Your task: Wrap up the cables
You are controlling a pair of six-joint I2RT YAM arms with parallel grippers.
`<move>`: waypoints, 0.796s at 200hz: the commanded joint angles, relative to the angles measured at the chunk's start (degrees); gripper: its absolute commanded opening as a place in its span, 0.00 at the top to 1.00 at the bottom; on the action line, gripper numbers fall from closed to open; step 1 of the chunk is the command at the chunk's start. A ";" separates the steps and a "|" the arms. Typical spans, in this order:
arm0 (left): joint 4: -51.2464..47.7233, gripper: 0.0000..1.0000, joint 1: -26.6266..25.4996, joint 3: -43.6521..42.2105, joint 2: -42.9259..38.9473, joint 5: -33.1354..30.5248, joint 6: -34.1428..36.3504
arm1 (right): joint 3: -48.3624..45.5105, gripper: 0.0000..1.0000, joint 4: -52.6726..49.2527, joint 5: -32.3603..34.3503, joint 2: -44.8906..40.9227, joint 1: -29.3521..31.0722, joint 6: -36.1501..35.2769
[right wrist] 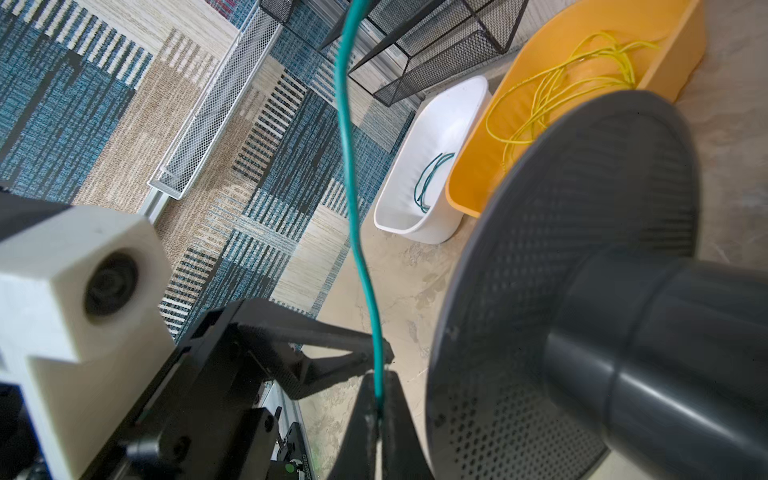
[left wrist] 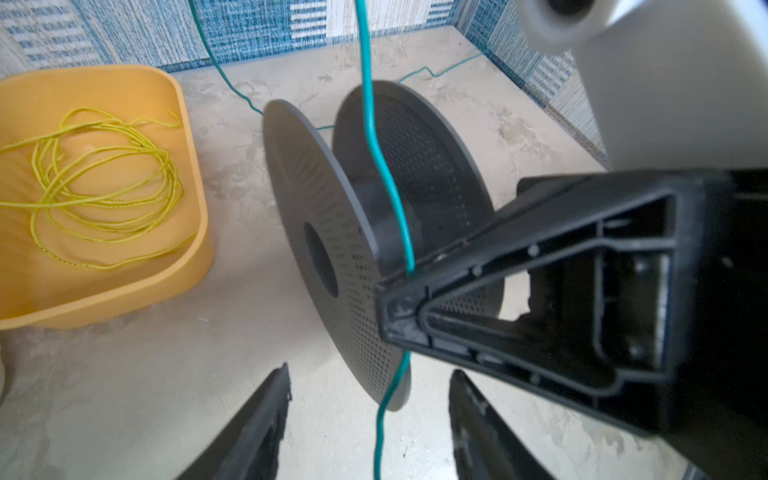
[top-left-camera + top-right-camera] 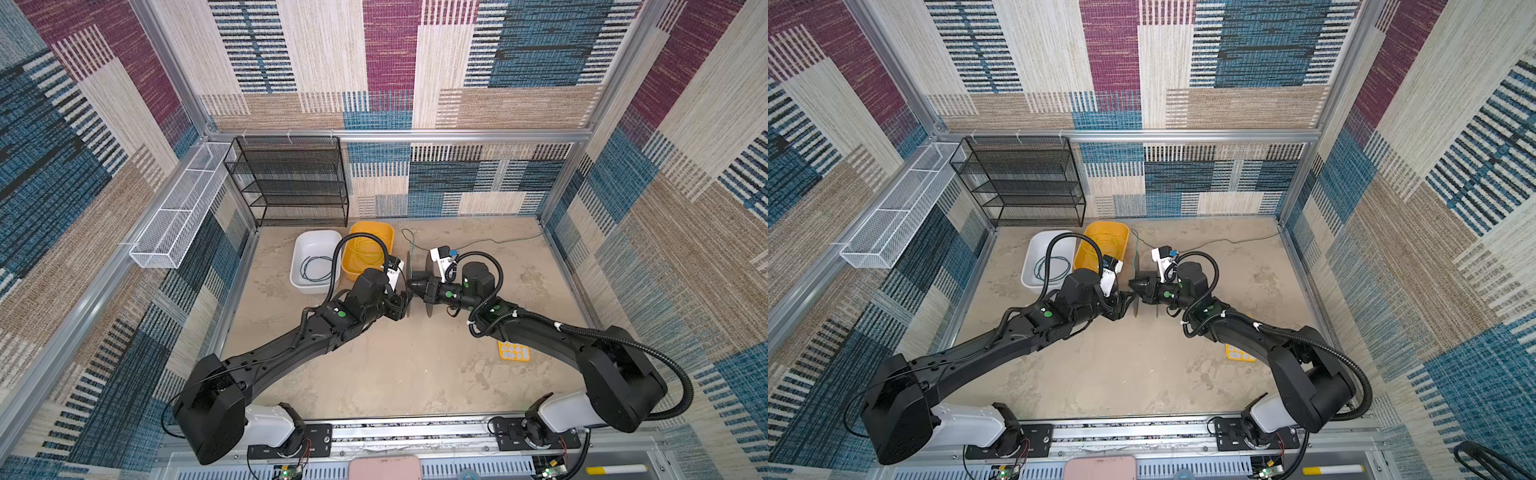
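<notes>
Right gripper [image 1: 380, 399] pinches the thin teal cable [image 1: 353, 199] beside the spool [image 1: 582, 249], above the middle of the worktop [image 3: 415, 374]. Left gripper [image 2: 370, 370] gapes with the cable between its fingers [image 2: 266, 415]. Yellow cable [image 2: 104, 187] lies coiled in the yellow bin [image 2: 183, 124].

Nothing legible: the sticker on the left wrist camera mount [image 3: 1108, 276] has dark print too small to read, same for the one on the right wrist camera mount [image 3: 1165, 259], and the yellow card [image 3: 514, 352] shows only pale shapes.
</notes>
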 commanded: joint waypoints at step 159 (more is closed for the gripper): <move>3.80 0.38 0.75 1.16 6.34 4.53 -0.59 | 1.72 1.00 -7.72 0.87 -4.07 -5.77 -8.60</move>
